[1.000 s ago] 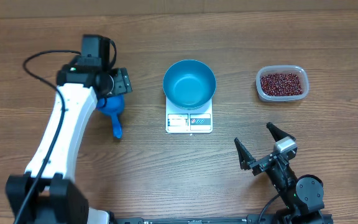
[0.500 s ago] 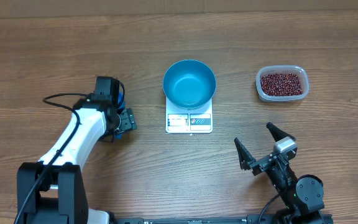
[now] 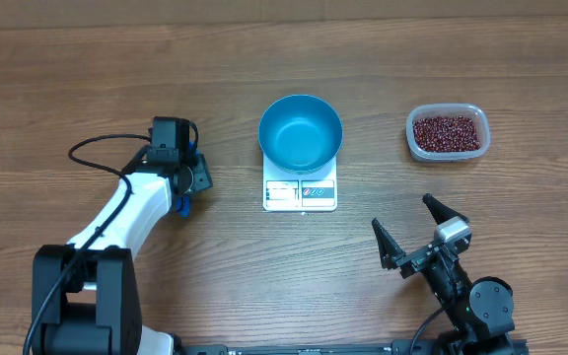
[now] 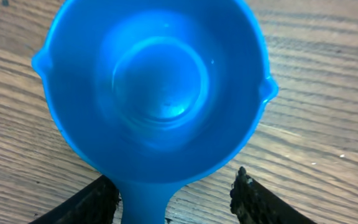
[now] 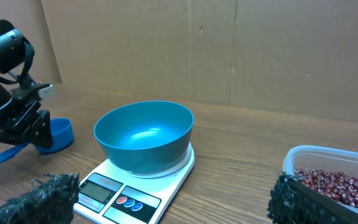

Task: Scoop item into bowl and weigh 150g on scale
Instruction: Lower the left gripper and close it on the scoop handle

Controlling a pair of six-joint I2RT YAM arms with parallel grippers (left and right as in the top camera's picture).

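The blue bowl (image 3: 301, 131) stands empty on the white scale (image 3: 300, 193). The item, dark red beans (image 3: 448, 132), fills a clear tub (image 3: 410, 138) at the right. A small blue scoop (image 4: 154, 87) lies on the table under my left gripper (image 4: 174, 183), which is open. Its handle (image 4: 145, 205) runs between the jaws: the left finger (image 4: 86, 202) touches it and the right finger (image 4: 253, 199) stands apart. From overhead, the left gripper (image 3: 187, 185) hides most of the scoop (image 3: 179, 205). My right gripper (image 3: 402, 215) is open and empty near the front edge.
In the right wrist view the bowl (image 5: 145, 134), the scale (image 5: 135, 186) and the tub (image 5: 334, 168) lie ahead, with the scoop (image 5: 58, 134) and the left arm (image 5: 8, 81) at far left. A cardboard wall (image 5: 229, 50) backs the table.
My left gripper has come down over the scoop from behind it, and its jaws have narrowed round the handle. The right arm has not moved.
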